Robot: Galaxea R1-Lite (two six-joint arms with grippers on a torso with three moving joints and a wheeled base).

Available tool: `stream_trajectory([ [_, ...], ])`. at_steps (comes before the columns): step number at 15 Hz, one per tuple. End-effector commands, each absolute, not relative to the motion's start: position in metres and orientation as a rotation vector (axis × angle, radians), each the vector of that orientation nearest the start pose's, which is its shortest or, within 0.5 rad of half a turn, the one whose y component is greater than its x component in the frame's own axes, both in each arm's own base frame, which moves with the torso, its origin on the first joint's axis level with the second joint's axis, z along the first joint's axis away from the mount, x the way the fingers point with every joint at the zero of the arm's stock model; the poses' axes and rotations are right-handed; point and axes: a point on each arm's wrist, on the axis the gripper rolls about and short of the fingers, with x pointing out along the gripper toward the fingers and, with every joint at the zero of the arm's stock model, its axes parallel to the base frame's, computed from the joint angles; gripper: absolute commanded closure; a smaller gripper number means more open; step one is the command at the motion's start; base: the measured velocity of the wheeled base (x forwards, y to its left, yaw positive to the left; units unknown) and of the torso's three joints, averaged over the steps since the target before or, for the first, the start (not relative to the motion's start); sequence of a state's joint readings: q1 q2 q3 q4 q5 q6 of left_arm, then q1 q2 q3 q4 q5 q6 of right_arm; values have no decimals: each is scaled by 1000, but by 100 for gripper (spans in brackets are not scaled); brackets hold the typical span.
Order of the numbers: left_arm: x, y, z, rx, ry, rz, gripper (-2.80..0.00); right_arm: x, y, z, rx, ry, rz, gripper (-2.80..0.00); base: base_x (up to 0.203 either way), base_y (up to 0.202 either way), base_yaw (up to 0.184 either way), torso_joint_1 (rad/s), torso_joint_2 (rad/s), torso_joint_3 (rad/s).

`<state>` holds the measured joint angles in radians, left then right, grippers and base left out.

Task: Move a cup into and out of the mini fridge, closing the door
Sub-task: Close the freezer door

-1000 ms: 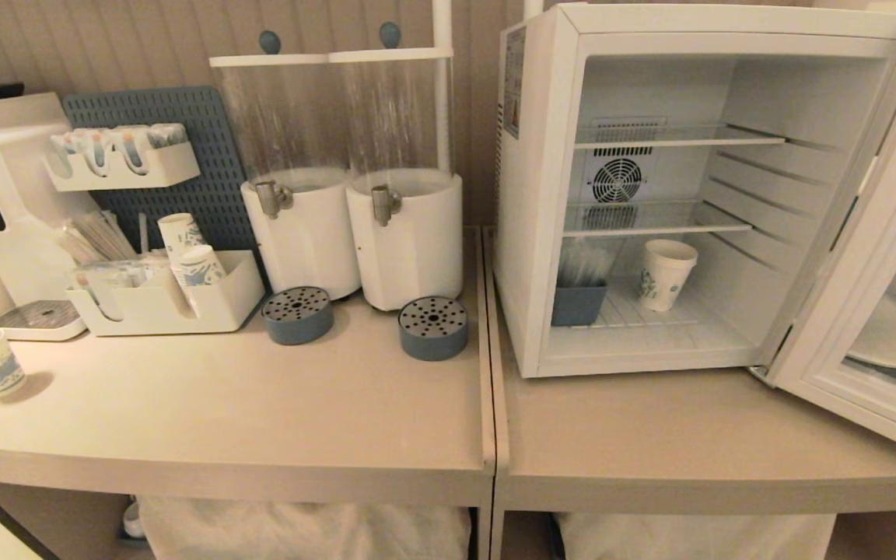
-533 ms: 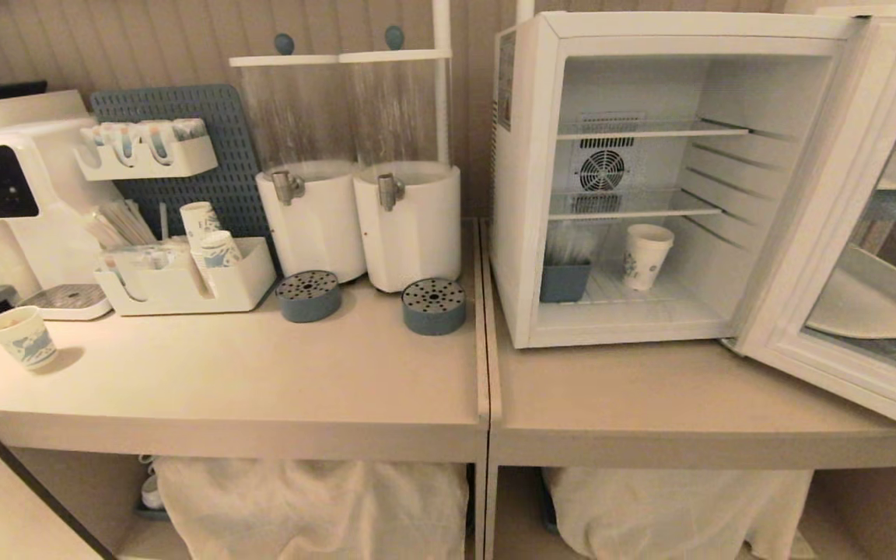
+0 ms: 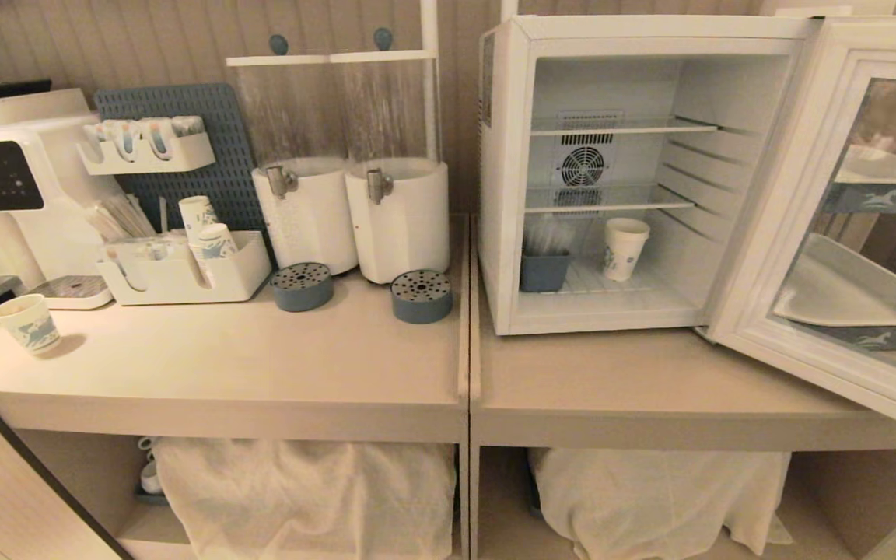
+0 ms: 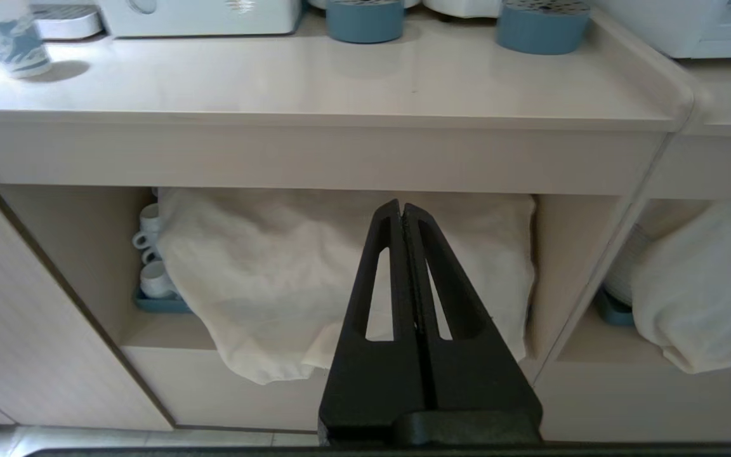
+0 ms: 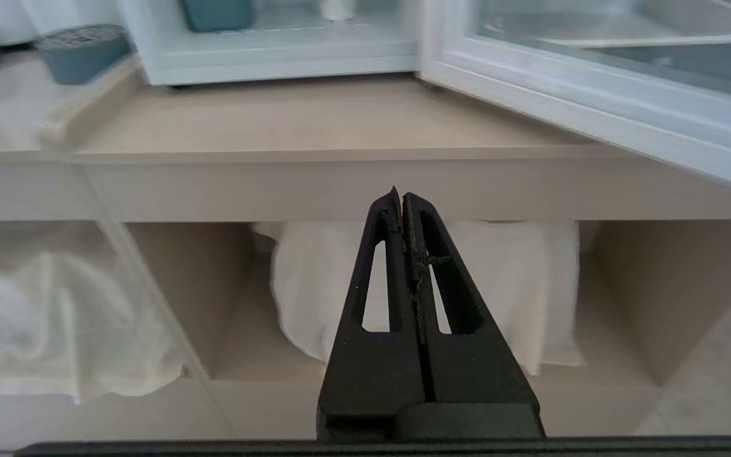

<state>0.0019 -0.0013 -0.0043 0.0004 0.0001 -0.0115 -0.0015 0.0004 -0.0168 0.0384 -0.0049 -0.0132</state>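
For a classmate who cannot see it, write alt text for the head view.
A white mini fridge stands on a pale counter with its glass door swung wide open; a cup stands upright on its bottom shelf beside a blue holder. Left of it stand two drink dispensers; another paper cup sits at the far left.
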Motion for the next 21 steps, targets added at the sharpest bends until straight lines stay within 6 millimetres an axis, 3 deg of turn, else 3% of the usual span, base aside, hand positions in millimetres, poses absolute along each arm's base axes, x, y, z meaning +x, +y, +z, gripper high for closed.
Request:
stream_trajectory([
  [1,-23,0,77,-12,-6,3,0,-24,0,76,-14,22,-6,0,0,-184,-1,1,7,-1],
  [21,-23,0,77,-12,-6,2,0,-24,0,76,-14,26,-6,0,0,-190,1,1,3,2],
])
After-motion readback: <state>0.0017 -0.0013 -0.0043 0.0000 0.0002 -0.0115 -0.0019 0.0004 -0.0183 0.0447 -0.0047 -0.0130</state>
